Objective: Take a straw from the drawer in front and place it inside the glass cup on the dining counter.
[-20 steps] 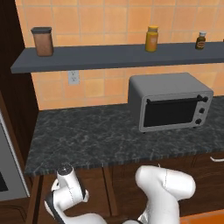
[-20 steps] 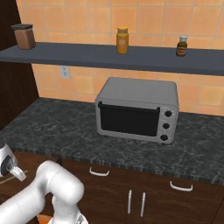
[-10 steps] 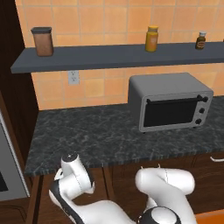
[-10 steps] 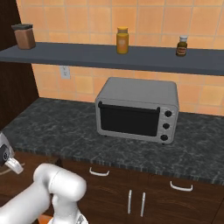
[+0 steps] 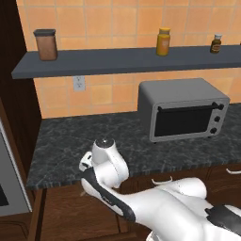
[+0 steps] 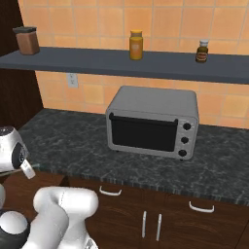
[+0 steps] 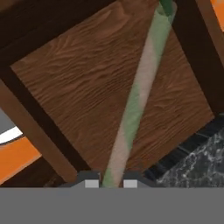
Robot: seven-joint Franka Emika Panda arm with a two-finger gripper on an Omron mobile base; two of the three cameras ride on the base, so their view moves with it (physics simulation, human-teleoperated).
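Observation:
The straw [image 7: 140,92], striped pale tan and green, runs from between my fingertips up to the top of the hand view. My gripper [image 7: 111,181] is shut on its lower end. Behind the straw lies the drawer [image 7: 74,100], open, with a brown wood floor and dark walls. In the left base view my white hand [image 5: 106,162] hangs just in front of the black counter's edge. The same hand [image 6: 12,153] sits at the far left of the right base view. The glass cup and the dining counter are out of view.
A black speckled granite counter [image 5: 70,146] runs across ahead, with a grey toaster oven [image 5: 183,110] on it. Above is a dark shelf [image 5: 122,61] with jars. Dark wood cabinets [image 6: 151,219] with metal handles sit below the counter.
My hand has risen from below the counter's edge and moved a little to the right, with the straw still in it. The scene behind has not shifted.

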